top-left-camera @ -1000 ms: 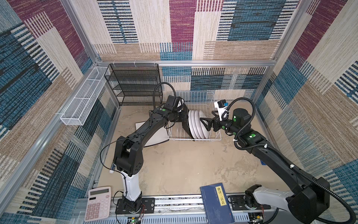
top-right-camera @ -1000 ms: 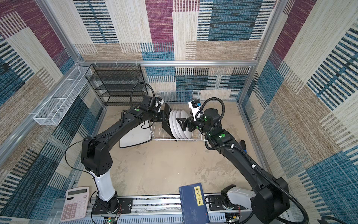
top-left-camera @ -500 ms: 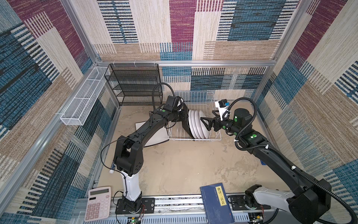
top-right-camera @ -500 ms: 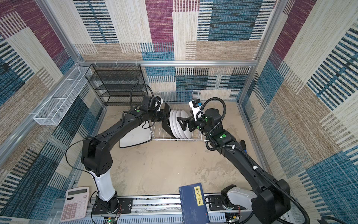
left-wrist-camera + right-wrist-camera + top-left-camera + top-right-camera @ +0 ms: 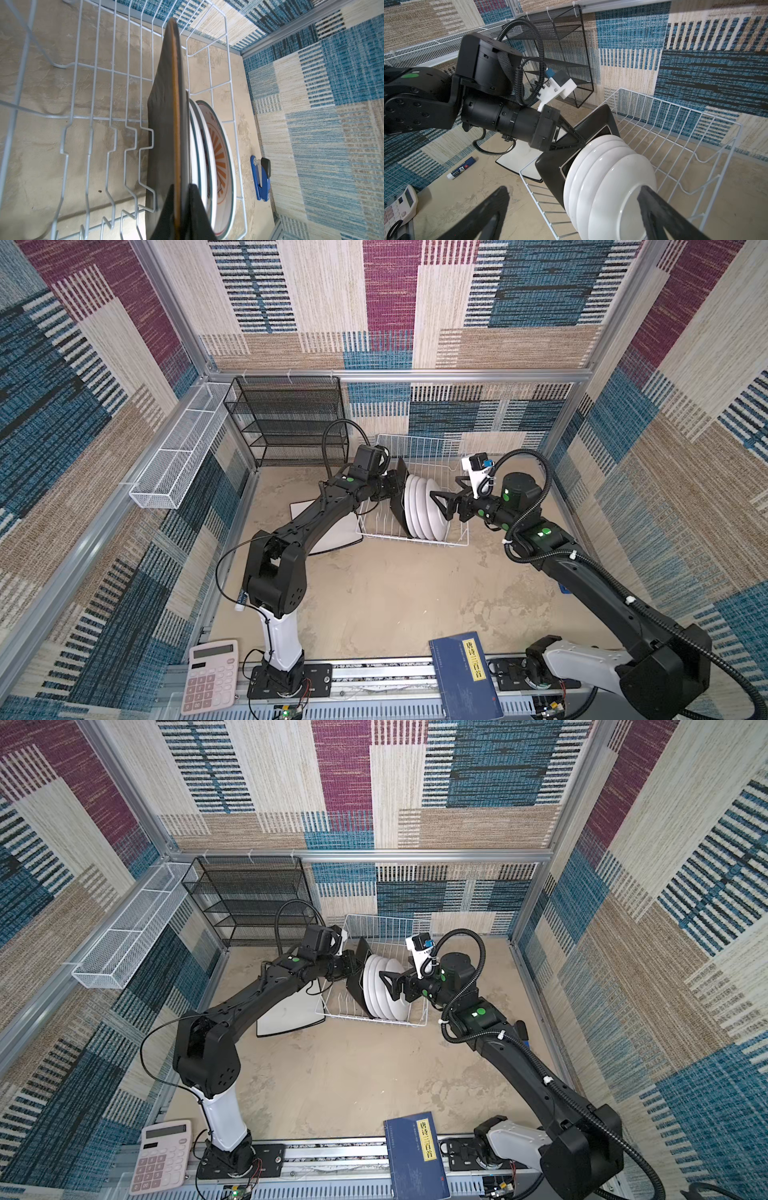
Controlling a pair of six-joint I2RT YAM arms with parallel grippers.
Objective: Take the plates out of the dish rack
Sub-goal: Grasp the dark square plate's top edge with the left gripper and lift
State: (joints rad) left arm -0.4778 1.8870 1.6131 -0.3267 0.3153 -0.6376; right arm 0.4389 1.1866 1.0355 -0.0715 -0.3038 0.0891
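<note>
The white wire dish rack (image 5: 432, 448) (image 5: 386, 928) stands at the back of the table. A black square plate (image 5: 400, 510) (image 5: 166, 124) stands on edge in it, with several round white plates (image 5: 422, 506) (image 5: 612, 182) right behind; one shows an orange sunburst (image 5: 220, 153). My left gripper (image 5: 392, 489) (image 5: 181, 187) is shut on the black plate's upper edge. My right gripper (image 5: 440, 506) (image 5: 573, 188) hangs open at the round plates' far side, one finger in front of the outermost plate. A white square plate (image 5: 332, 537) (image 5: 525, 158) lies flat left of the rack.
A black mesh shelf unit (image 5: 286, 418) stands at the back left and a white mesh trough (image 5: 178, 452) hangs on the left wall. A calculator (image 5: 212, 676) and a blue book (image 5: 465, 676) lie at the front edge. A blue stapler (image 5: 261, 178) and a glue stick (image 5: 460, 167) lie on the table.
My left gripper's jaws have closed onto the black plate's edge. Both arms have hardly shifted, and the right gripper stays open.
</note>
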